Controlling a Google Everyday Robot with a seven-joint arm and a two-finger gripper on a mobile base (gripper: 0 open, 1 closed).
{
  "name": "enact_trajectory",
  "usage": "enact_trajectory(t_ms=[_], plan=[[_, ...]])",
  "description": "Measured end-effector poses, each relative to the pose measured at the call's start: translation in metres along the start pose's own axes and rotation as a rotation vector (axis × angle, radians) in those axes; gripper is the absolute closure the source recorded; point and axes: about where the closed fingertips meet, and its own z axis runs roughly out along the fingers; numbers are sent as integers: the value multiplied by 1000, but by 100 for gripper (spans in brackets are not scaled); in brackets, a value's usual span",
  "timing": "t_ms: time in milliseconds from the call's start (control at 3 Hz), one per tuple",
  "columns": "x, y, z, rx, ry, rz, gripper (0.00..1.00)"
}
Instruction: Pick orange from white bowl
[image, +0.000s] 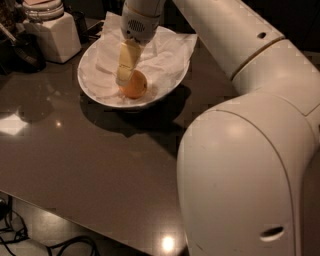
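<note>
The orange (136, 86) lies in the front part of the white bowl (89, 88), on the crumpled white paper (165, 55) that lines it. The bowl stands on the dark table at the upper left of the camera view. My gripper (123, 79) reaches down into the bowl from above. Its tip is against the orange's upper left side and hides part of the fruit. The large white arm (240, 150) fills the right side of the view.
A white square lidded jar (50, 31) stands left of the bowl at the table's back. Dark objects sit at the far left edge (17, 50). The table's front edge runs across the lower left, with cables on the floor (30, 240).
</note>
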Motion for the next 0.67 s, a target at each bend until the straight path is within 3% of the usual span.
enact_trajectory(t_ms=[667], plan=[[11, -10, 24, -41, 19, 62, 16]])
